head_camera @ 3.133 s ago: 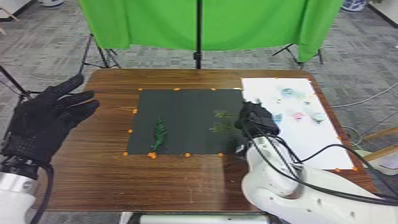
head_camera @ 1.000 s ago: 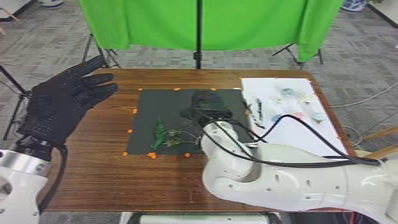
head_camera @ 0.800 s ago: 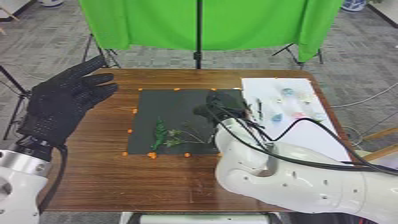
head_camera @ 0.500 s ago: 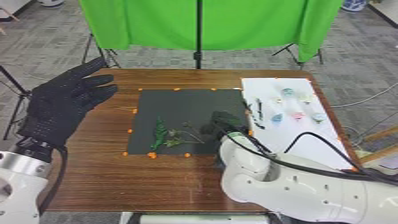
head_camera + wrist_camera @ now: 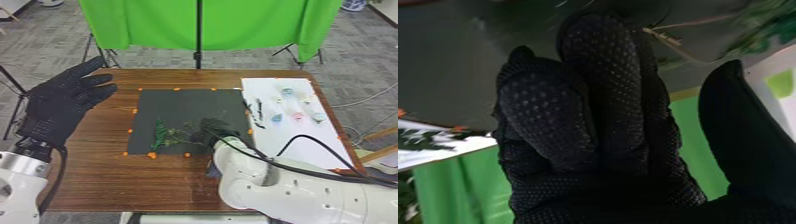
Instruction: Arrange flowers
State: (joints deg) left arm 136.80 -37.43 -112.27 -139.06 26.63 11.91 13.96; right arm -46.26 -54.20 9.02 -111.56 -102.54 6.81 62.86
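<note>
Shifted left since three seconds ago, the thin sprig [image 5: 179, 133] lies beside the leafy stem [image 5: 161, 135] on the black mat [image 5: 178, 106], so a second piece seems placed. The right hand [image 5: 213, 128] has moved in from the mat's right edge to its near right part, thumb apart from bent fingers, apparently empty. Left of the mat, the left hand [image 5: 60, 102] is spread. Flower heads [image 5: 298, 116] right of the mat probably come later.

grn leaves [image 5: 769, 31] blurry, pt. past edge
</note>
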